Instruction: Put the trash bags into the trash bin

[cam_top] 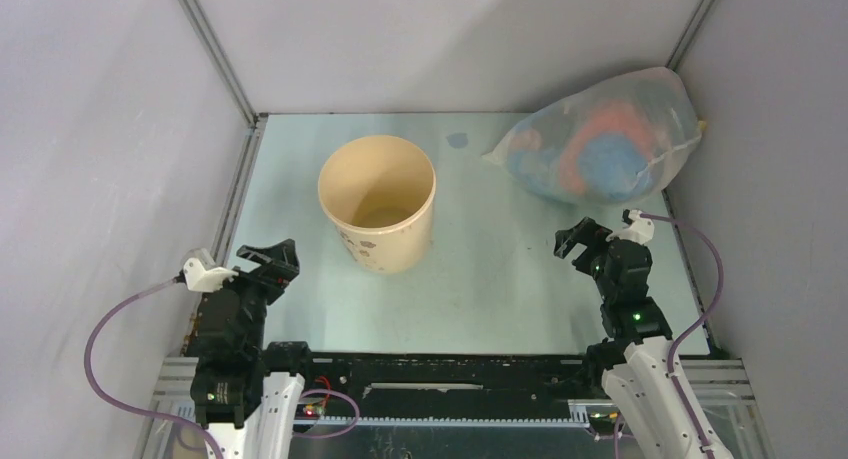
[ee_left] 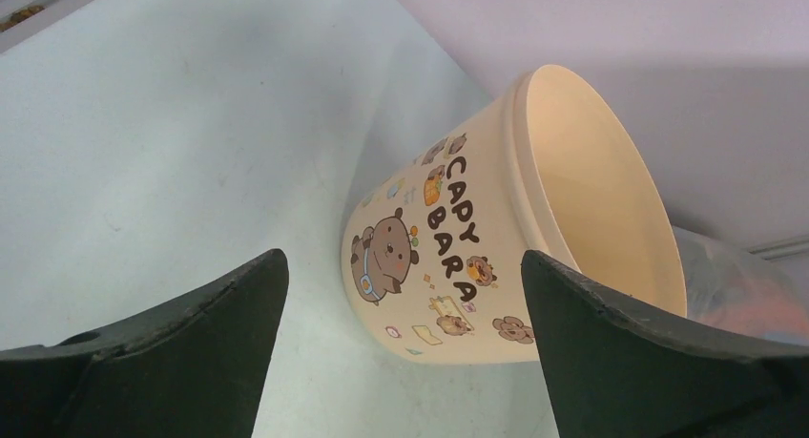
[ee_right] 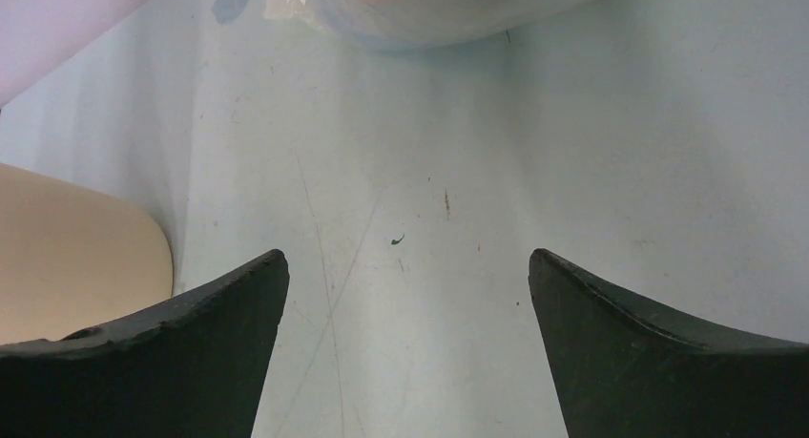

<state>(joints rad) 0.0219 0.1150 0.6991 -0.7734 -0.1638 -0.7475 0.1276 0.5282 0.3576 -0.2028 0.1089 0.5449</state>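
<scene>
A pale blue-green table point(cam_top: 500, 299) sits inside grey walls, seen from above and behind two black robot arms.

In the far right corner lies a large translucent trash bag point(cam_top: 600, 144), stuffed with blue and orange-red material and resting against the right wall. It lies beyond the right gripper point(cam_top: 578, 241), near it but not touching. In the right wrist view only the bag's lower edge point(ee_right: 448, 9) shows, at the top.

The trash bin point(cam_top: 395, 247), a round cream bucket, stands upright left of the table's centre with its mouth open to the camera. It is ahead of the left gripper point(cam_top: 270, 262) and off to that gripper's right, apart from it.

Both grippers hover near the table's front edge with their dark fingers point(ee_left: 191, 343) spread wide and nothing between them.

In the left wrist view the bin's wall point(ee_left: 448, 257) carries dark brown lettering, "CAPY BARA", among small cartoon capybaras point(ee_left: 386, 257).

A small dark smudge point(cam_top: 457, 139) marks the table near the back wall.
</scene>
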